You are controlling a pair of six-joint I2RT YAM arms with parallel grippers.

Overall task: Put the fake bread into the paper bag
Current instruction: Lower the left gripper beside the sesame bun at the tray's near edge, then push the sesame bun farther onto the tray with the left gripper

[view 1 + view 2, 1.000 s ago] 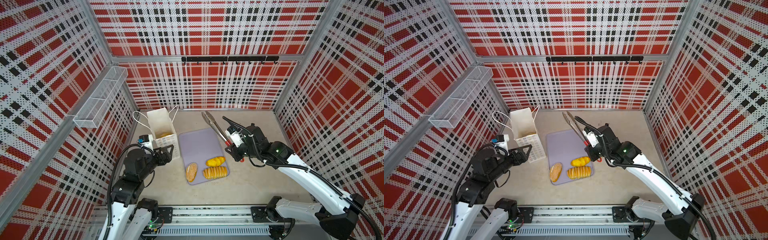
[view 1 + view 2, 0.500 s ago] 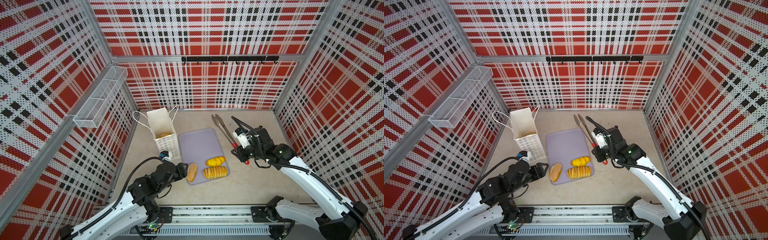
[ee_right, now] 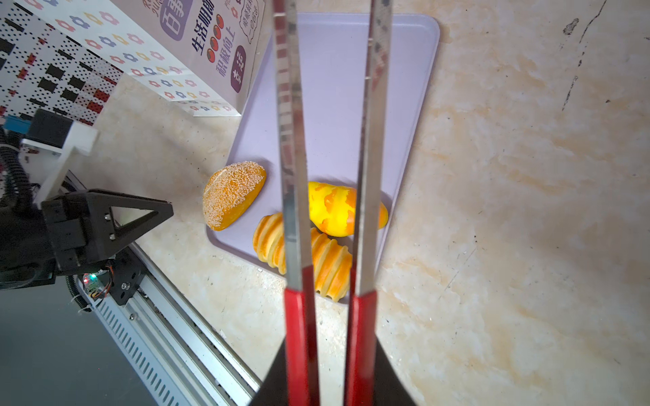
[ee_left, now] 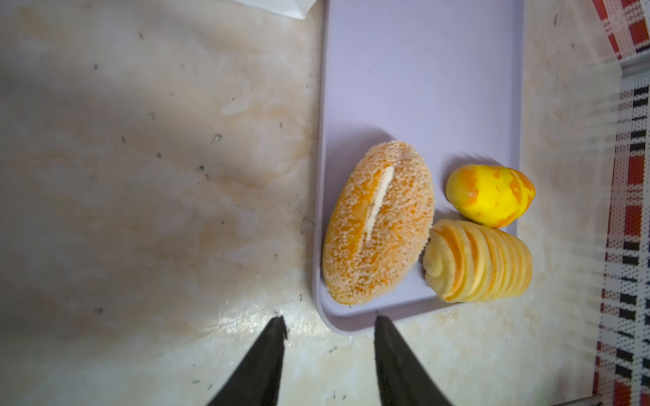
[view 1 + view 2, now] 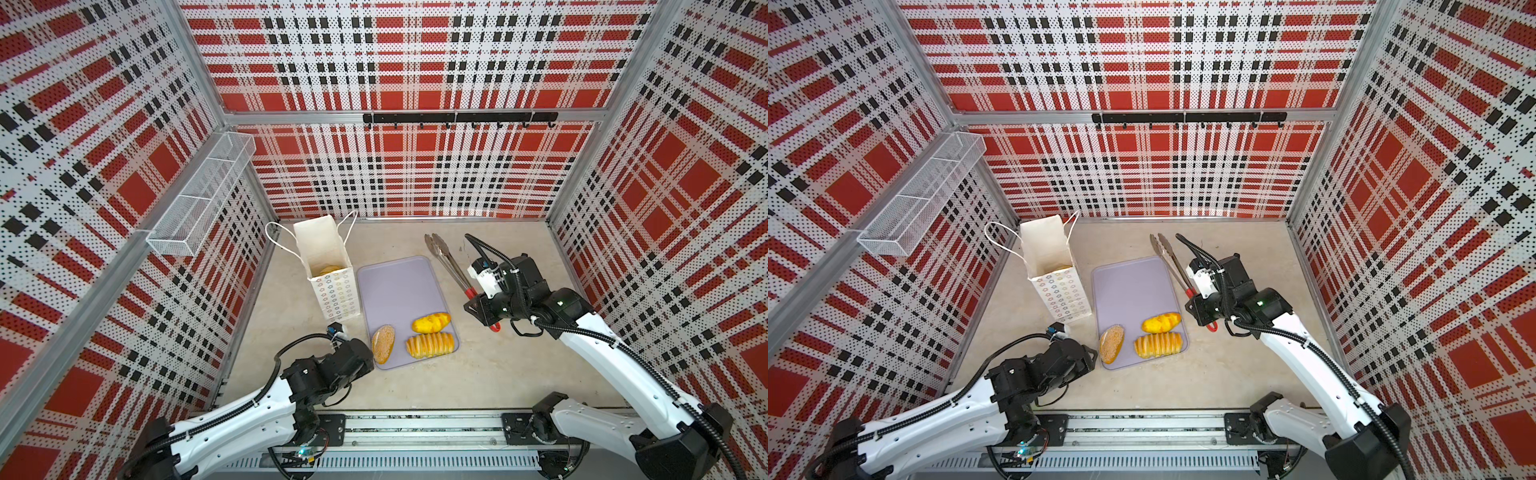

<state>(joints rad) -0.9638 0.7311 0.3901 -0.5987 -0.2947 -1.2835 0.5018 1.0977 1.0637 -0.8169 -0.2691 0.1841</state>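
Note:
Three fake breads lie at the near end of the lilac tray (image 5: 395,286): a brown seeded oval (image 5: 383,344) (image 4: 378,225), a yellow scored bun (image 5: 431,323) and a ridged loaf (image 5: 430,345). The white paper bag (image 5: 332,286) (image 5: 1059,286) stands upright left of the tray, with golden bread (image 5: 330,270) showing inside. My left gripper (image 5: 368,353) (image 4: 329,320) is low at the tray's near left corner, just short of the seeded oval, open and empty. My right gripper (image 5: 482,307) (image 3: 329,351) hangs right of the tray, shut on the red handles of the metal tongs (image 5: 446,259).
A white wire-mesh basket (image 5: 199,195) hangs on the left wall. A black hook rail (image 5: 457,118) runs along the back wall. The arms' base rail (image 5: 415,432) lines the front edge. Plaid walls close in three sides.
My left arm swung down from beside the paper bag to the tray's near left corner, and its jaws narrowed. My right arm moved only slightly to the right with the tongs.

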